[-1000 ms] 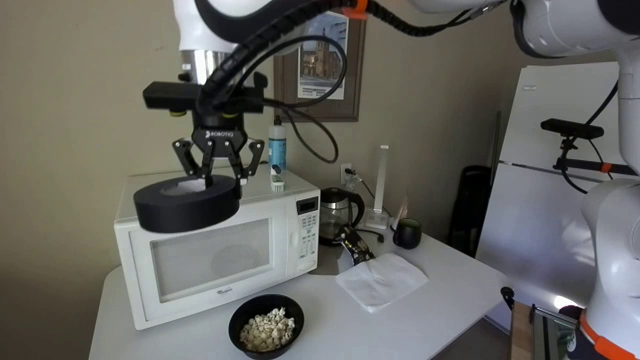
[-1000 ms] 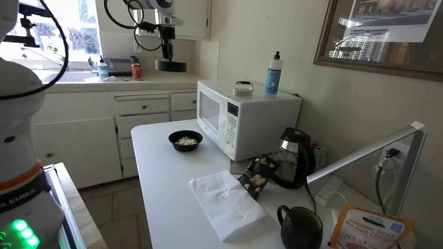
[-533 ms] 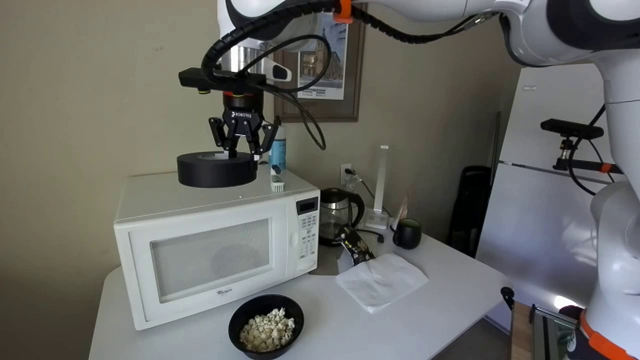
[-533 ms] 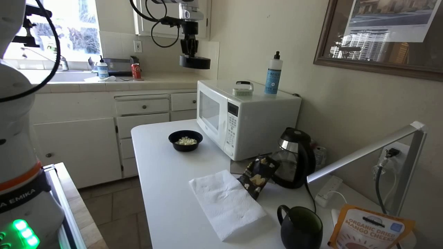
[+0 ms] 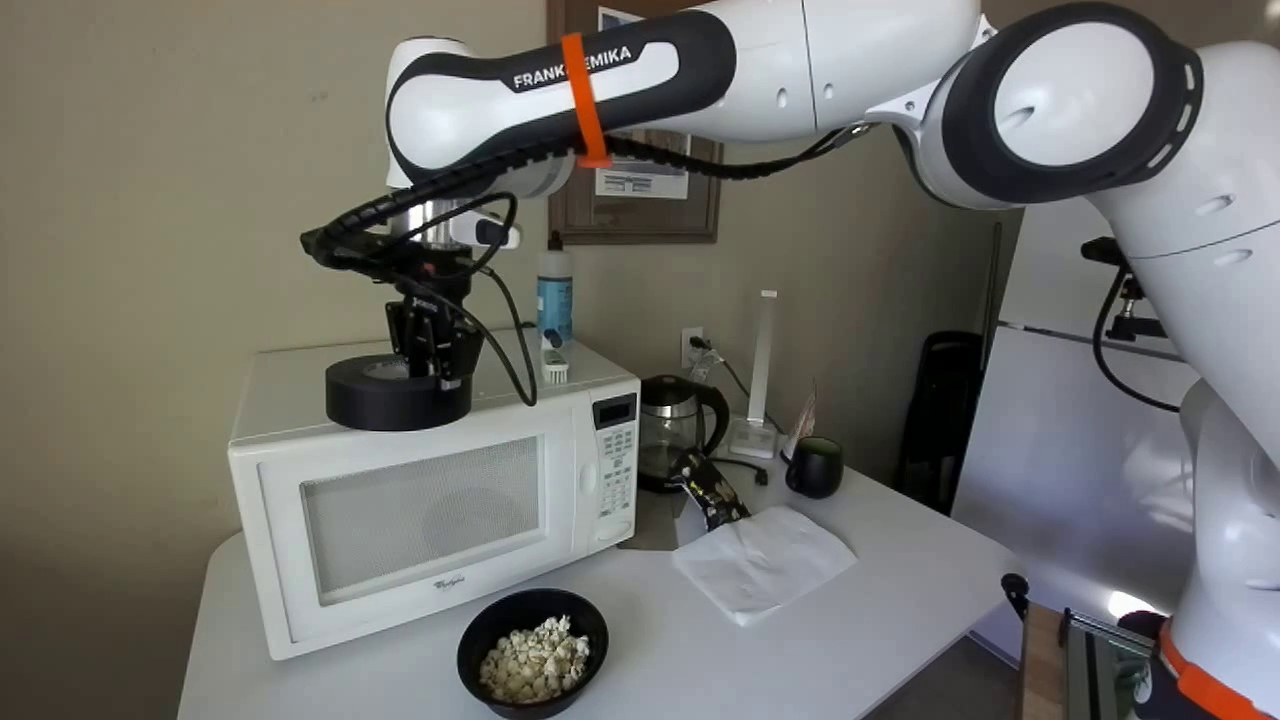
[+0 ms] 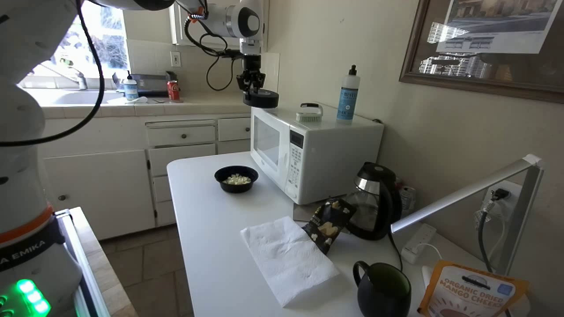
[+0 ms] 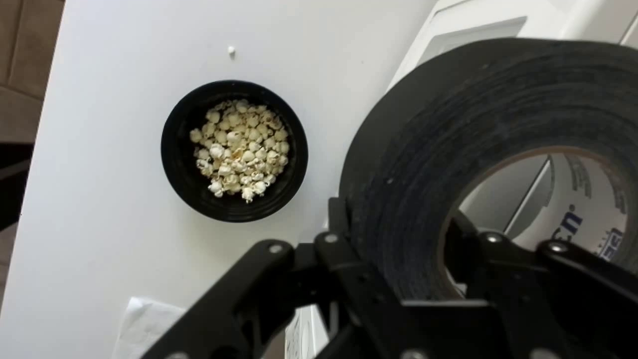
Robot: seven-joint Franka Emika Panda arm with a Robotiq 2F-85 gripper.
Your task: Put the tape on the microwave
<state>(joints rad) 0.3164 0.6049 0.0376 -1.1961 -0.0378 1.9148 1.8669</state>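
The tape, a black ring, is held level by my gripper at the front top edge of the white microwave. In an exterior view the tape overlaps the microwave's far front top corner; I cannot tell whether they touch. In the wrist view the tape fills the right side. My gripper is shut on its wall, one finger outside the ring and one inside the hole. Part of the microwave shows behind the tape.
On the microwave's top stand a spray-type bottle and a small brush. A black bowl of popcorn sits on the table before the microwave. A kettle, a snack bag and a paper towel lie beside it.
My gripper has carried the tape toward the microwave and then down to near its top edge. The gripper has also turned somewhat. The tape has stayed in its grip.
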